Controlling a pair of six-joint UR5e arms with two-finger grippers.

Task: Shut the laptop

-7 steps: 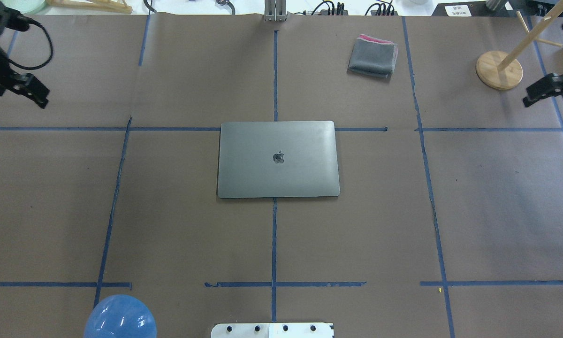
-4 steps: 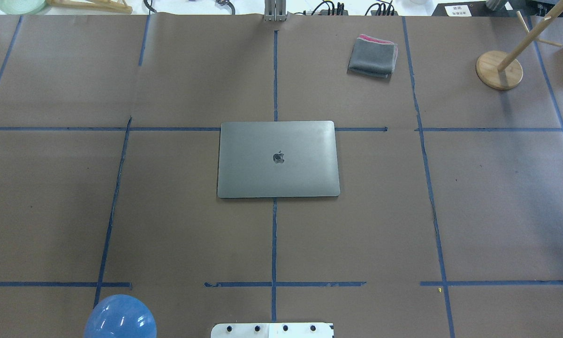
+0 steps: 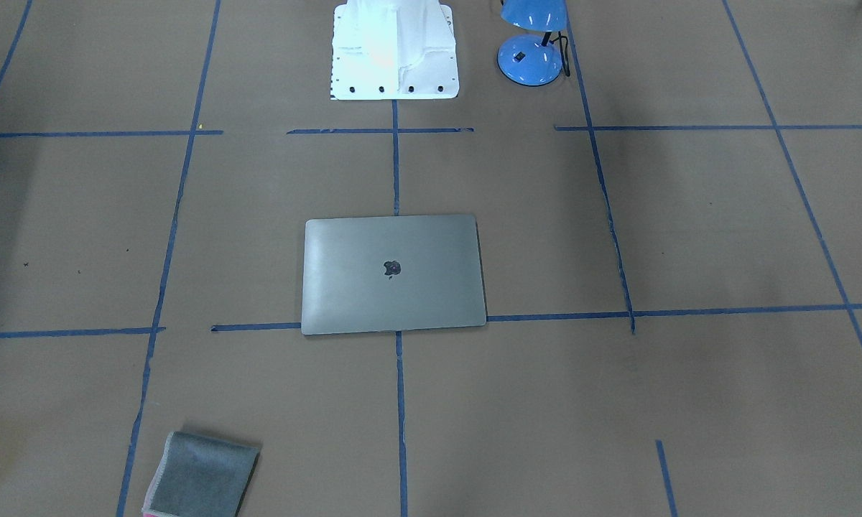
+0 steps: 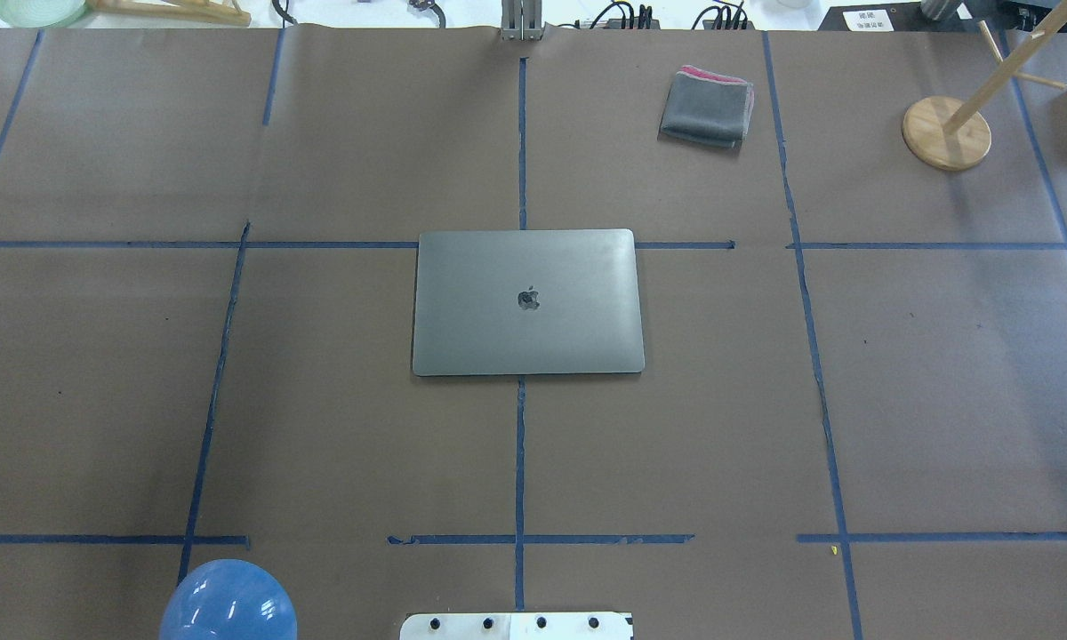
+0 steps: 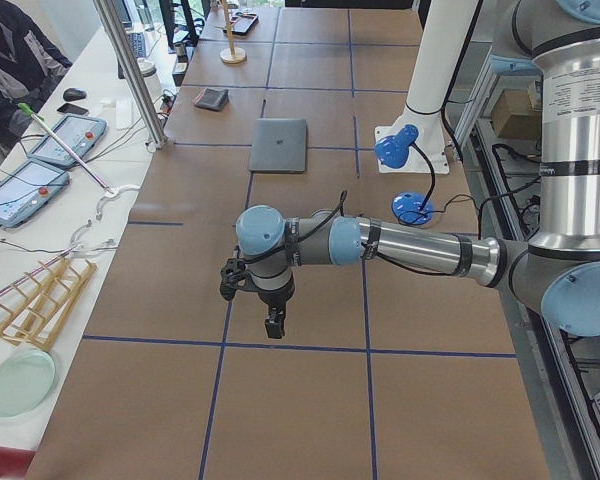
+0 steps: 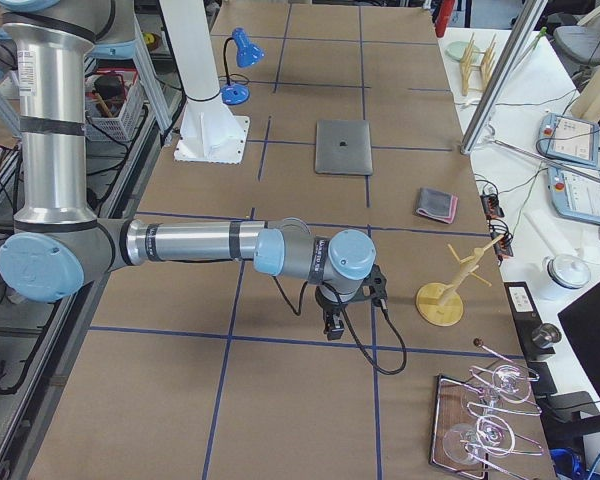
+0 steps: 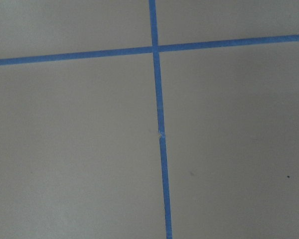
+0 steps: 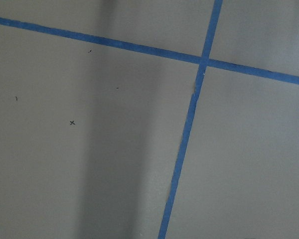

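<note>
The laptop is seen closed at centre frame, an apple logo marked on it; the left gripper and right gripper stand wide open.

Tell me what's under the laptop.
The closed laptop lies flat on the brown paper cover. A blue tape line runs in under its far edge and out at its near edge; the stretch between, and anything else beneath, is hidden.

The left end effector points down above the desk; laptop lies closed, well apart, farther along.
</note>
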